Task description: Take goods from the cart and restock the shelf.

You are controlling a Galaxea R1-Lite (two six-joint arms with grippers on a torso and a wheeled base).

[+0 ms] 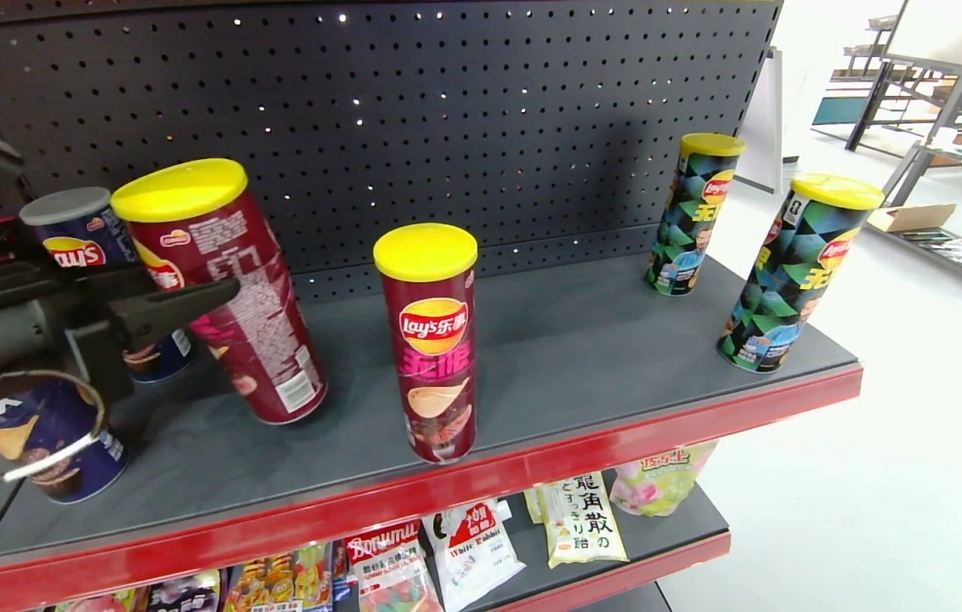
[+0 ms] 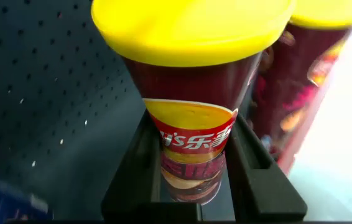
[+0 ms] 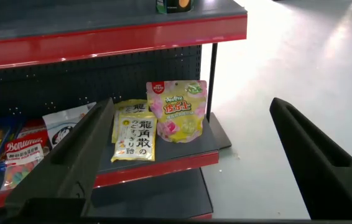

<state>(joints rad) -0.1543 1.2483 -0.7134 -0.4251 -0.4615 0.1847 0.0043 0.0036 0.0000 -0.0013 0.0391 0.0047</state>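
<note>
Shelf deck [image 1: 600,340]: left tool [image 2: 194,134] pinches the maroon chip can [image 1: 222,289] across its near-upright long axis, base seemingly down; right tool [image 3: 190,104] gapes empty, out in front.

Off to my right I saw pale floor [image 1: 889,510], grey metal racks [image 1: 948,93] well back, and a cardboard box [image 1: 911,218] lying on one rack's low tier; a white board [image 1: 763,119] stood nearer.
</note>
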